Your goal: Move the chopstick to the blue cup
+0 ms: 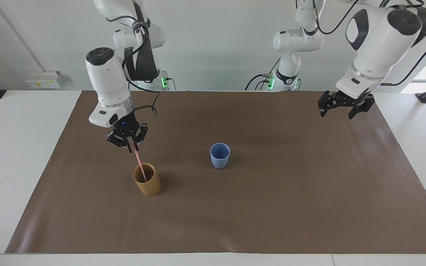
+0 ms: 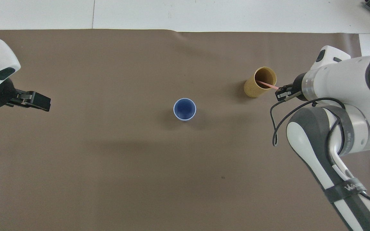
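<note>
Brown mat (image 1: 272,207) | right fingers (image 1: 129,147) closing on chopstick (image 1: 139,162), facing view clearest | left fingers (image 1: 337,111) wide

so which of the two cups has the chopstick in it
The tan-brown cup, toward the right arm's end. The pink chopstick leans out of it, its top between the right gripper's closing fingers. The blue cup is empty.

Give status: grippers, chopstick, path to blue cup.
Right gripper closing on chopstick, its lower end in tan cup. Left gripper open, moving away over mat. Blue cup empty, nothing between.
</note>
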Available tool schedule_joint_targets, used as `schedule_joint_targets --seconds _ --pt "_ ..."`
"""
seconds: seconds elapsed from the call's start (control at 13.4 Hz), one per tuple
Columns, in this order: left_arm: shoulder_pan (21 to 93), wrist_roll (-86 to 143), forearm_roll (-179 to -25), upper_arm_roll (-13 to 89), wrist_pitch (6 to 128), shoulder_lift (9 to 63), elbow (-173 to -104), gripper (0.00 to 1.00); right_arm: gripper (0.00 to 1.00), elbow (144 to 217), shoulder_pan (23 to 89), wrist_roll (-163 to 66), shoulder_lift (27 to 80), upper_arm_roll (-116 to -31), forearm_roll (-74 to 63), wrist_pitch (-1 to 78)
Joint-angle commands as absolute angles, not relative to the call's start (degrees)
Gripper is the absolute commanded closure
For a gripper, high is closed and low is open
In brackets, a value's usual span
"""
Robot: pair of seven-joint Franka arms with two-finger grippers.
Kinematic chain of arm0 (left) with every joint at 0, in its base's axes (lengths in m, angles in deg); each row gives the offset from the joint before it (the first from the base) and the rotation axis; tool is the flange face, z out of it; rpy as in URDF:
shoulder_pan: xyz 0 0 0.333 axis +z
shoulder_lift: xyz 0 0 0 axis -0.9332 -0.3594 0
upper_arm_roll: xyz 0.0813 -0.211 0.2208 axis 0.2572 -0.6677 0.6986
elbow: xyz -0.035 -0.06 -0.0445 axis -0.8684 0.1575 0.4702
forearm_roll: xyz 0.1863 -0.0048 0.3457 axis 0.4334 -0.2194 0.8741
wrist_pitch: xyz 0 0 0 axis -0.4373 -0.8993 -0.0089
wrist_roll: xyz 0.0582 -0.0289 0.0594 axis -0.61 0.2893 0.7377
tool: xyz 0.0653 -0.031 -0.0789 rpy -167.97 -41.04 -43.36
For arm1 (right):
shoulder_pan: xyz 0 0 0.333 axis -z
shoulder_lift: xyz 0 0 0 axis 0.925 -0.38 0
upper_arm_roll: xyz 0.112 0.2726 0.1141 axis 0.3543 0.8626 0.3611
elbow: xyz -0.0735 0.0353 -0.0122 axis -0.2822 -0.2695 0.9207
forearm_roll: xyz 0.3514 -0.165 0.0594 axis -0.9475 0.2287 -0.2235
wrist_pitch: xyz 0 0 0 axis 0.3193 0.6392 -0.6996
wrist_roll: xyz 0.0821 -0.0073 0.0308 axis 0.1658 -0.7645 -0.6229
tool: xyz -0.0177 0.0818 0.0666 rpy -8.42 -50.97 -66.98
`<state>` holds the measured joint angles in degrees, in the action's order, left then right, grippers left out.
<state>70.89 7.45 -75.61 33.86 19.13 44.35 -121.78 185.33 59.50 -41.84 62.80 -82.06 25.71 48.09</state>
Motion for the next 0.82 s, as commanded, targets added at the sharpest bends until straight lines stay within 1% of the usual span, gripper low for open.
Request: schedule_joint_targets --seconds 0.0,0.07,0.22,0.37,0.52,0.6,0.75 --pt "72.80 5.95 -76.65 33.61 15.94 47.88 -122.61 0.00 0.93 185.97 59.67 -41.09 63.29 -81.66 25.50 49.26" --pt "72.89 5.86 -76.65 33.70 15.15 48.40 -122.26 0.00 0.96 185.97 59.67 -41.09 63.38 -81.66 25.50 49.08" --pt "73.59 5.95 -76.82 33.61 15.23 48.76 -122.08 0.00 0.97 184.75 59.67 -41.09 63.56 -81.66 25.41 48.38" --pt "73.77 6.39 -76.82 33.26 15.49 49.38 -122.08 0.00 0.97 183.34 59.76 -40.92 65.21 -80.70 25.41 47.33" --pt "73.59 6.39 -76.82 33.17 15.58 49.38 -122.17 0.00 0.97 180.72 59.76 -41.18 66.89 -80.43 23.75 43.13" --pt "73.59 6.47 -76.91 33.08 15.58 49.38 -122.26 0.00 0.98 178.18 59.76 -41.70 66.90 -80.35 21.56 39.97" --pt "73.24 6.56 -78.39 33.08 15.50 49.38 -121.82 0.00 0.99 172.90 60.11 -43.28 66.90 -80.52 19.96 32.85"
